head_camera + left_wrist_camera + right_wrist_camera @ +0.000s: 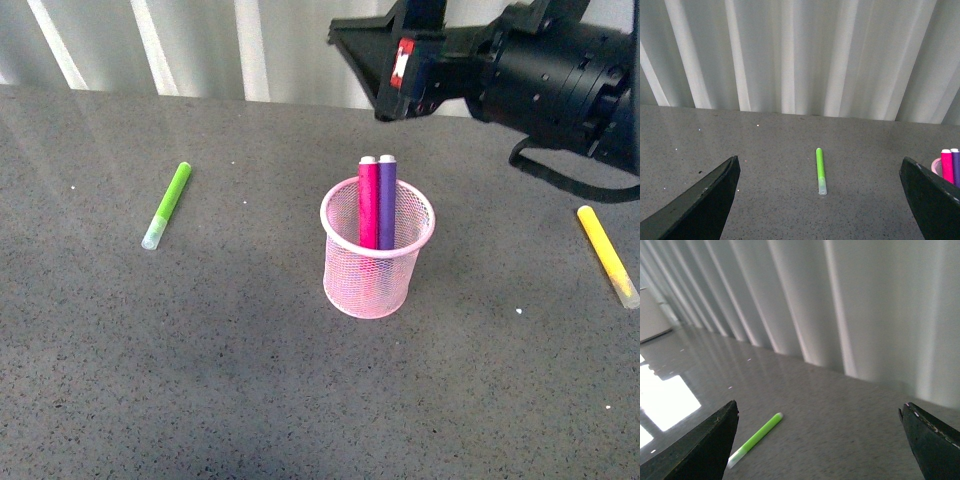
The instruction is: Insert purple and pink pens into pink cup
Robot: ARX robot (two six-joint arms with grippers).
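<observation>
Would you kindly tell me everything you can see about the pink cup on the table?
The pink cup is a pale pink wire-mesh cylinder with a solid rim, tapering slightly toward its base. It stands upright on the grey speckled table, roughly mid-scene in the front view. Inside stand the pink pen and the purple pen, side by side, their tops above the rim. No gripper touches it. In the left wrist view only a sliver of its rim shows at the edge.

The pale pink wire-mesh cup [377,262] stands upright on the grey desk [200,380], holding the magenta-pink pen [368,200] and purple pen [387,198] upright, side by side.
</observation>
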